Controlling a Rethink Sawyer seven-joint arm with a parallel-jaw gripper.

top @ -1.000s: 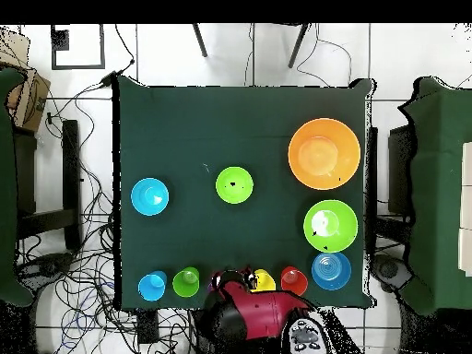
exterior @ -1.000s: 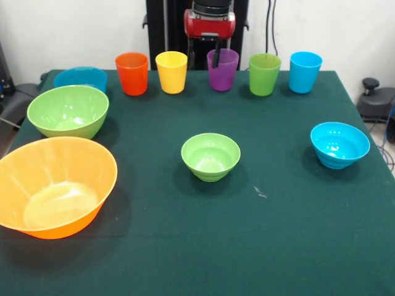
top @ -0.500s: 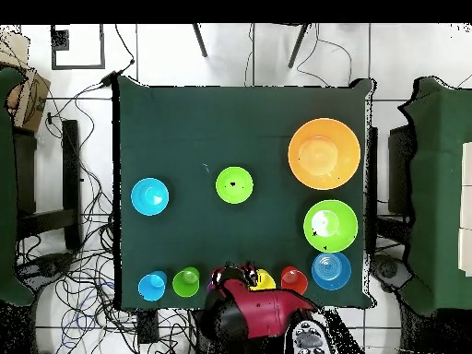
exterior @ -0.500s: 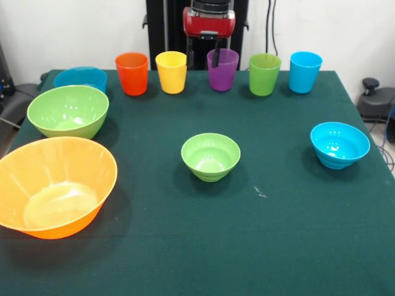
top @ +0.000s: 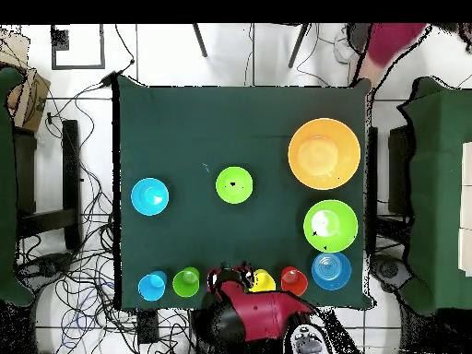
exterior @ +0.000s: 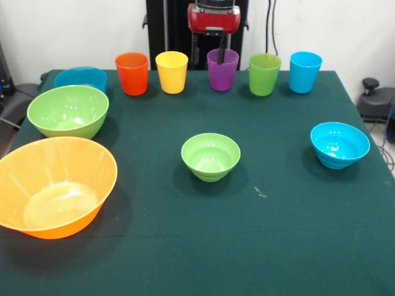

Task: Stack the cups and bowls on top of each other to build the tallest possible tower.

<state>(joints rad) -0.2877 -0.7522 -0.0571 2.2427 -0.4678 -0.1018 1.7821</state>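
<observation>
Your claw (exterior: 210, 50) straddles the purple cup's (exterior: 222, 69) rim at the table's (exterior: 278, 234) far edge, not visibly clamped. Light and slippery; pinch its wall.

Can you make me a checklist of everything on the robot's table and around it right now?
Surface: green table cloth, one small pale fleck.
Cups: orange cup, yellow cup, purple cup, green cup, light blue cup, upright in a row, none stacked.
Bowls: large orange bowl, medium green bowl, medium blue bowl, small green bowl, small blue bowl, all separate.
Clutter: nothing seen.
Gripper: one finger inside the purple cup, one outside.
Cables: tangled on the floor.
Surroundings: a person's sleeve at the near corner.
</observation>
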